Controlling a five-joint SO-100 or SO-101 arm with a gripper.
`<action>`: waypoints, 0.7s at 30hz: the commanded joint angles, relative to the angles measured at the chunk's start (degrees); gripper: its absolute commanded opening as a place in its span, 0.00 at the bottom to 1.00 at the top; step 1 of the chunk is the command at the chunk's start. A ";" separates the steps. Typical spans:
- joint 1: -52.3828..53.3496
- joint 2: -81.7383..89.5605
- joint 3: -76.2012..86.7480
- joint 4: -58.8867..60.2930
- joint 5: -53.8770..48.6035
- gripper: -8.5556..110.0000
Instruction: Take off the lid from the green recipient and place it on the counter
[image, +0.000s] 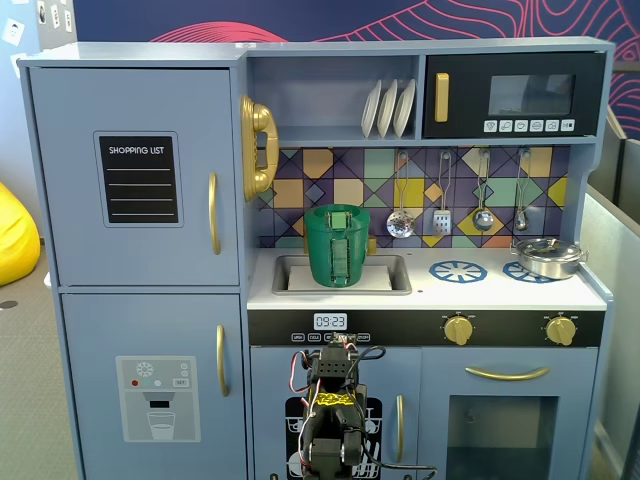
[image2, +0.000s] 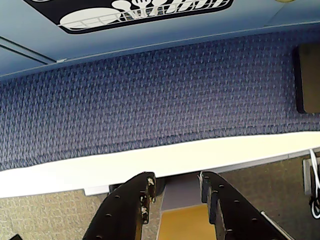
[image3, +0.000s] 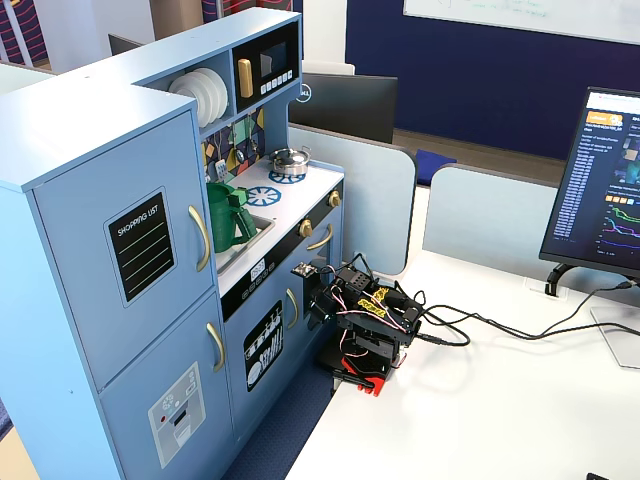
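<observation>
The green recipient (image: 322, 255) stands upright in the sink recess of the counter (image: 500, 292), its ribbed lighter handle strip facing the camera. The lid (image: 325, 210) sits on top of it. In the other fixed view the pot (image3: 226, 220) stands left of the burner rings. My arm (image: 330, 420) is folded low in front of the kitchen's lower doors, far below the pot, and it also shows in the other fixed view (image3: 368, 322). In the wrist view my gripper (image2: 176, 182) is open and empty, pointing down past the white table edge (image2: 150, 160) at blue carpet.
A silver metal pan (image: 548, 257) sits on the right burner ring. Utensils (image: 440, 215) hang on the tiled back wall above the counter. White plates (image: 388, 108) and a microwave (image: 515, 95) are on the shelf above. A monitor (image3: 608, 200) and cables (image3: 500, 325) are on the white table.
</observation>
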 joint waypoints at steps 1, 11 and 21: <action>4.66 -0.18 0.88 10.02 2.90 0.07; 4.48 -0.18 0.88 10.02 2.99 0.07; 6.42 -0.26 -3.78 -1.93 2.64 0.07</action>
